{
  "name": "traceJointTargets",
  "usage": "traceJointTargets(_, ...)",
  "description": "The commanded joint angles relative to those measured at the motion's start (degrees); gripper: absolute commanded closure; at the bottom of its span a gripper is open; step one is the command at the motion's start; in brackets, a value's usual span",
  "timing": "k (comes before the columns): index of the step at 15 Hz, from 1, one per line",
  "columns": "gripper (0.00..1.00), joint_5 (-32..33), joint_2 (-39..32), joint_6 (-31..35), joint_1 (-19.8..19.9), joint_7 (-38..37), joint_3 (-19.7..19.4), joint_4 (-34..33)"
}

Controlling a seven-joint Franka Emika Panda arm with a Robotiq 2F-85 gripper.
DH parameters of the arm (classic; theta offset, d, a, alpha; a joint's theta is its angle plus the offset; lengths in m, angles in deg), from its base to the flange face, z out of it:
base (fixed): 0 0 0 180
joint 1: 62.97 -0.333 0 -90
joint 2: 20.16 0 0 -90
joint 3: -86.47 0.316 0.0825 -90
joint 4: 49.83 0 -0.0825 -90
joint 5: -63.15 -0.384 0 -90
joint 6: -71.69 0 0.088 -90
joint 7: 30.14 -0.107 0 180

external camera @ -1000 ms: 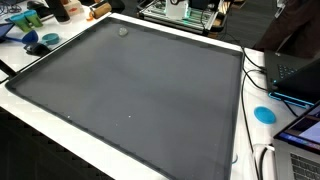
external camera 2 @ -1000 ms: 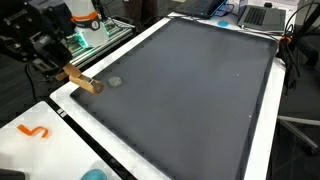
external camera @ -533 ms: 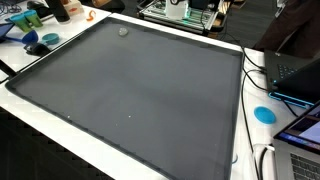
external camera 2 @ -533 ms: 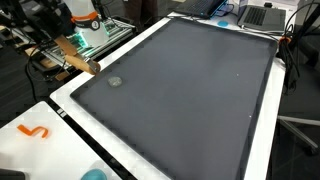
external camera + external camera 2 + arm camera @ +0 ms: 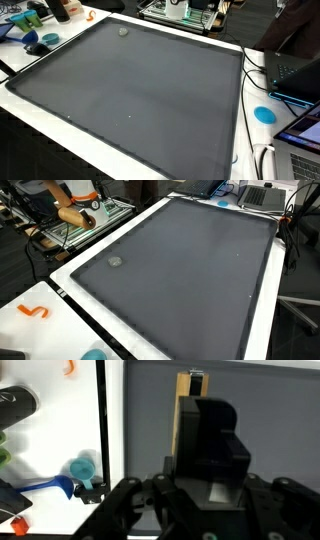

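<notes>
In the wrist view my gripper (image 5: 203, 432) is shut on a long wooden block (image 5: 186, 408), which sticks out past the dark fingers over the grey mat (image 5: 270, 400). In an exterior view the wooden block (image 5: 74, 218) hangs in the air beyond the mat's far left edge, off the table; the gripper itself is hard to make out there. A small round grey mark (image 5: 115, 262) lies on the mat (image 5: 190, 270) near that edge, and the same mark (image 5: 123, 30) also shows in the exterior view where neither arm nor block is in view.
An orange squiggle (image 5: 33, 310) and a teal disc (image 5: 93, 354) lie on the white table border. A metal rack (image 5: 100, 210) stands behind the block. Blue tools (image 5: 40, 43), a blue disc (image 5: 264, 114) and laptops (image 5: 298, 72) sit around the mat (image 5: 130, 95).
The gripper has carried the wooden block up and away from the mat's corner, back toward the rack. The grey mark on the mat has stayed where it was.
</notes>
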Motion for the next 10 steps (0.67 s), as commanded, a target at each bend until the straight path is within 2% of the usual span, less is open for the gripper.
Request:
traceJointTargets(1,0.5,1.3,1.0,-0.5,-2.2,-1.5,-1.4,-0.1)
traceJointTargets(9,0.5,1.5,1.7,-0.7,-2.3,-2.1,-1.3,0.1)
traceJointTargets(10,0.75,1.3,-0.7,-0.3,-2.5,-1.9,-1.9,-0.1)
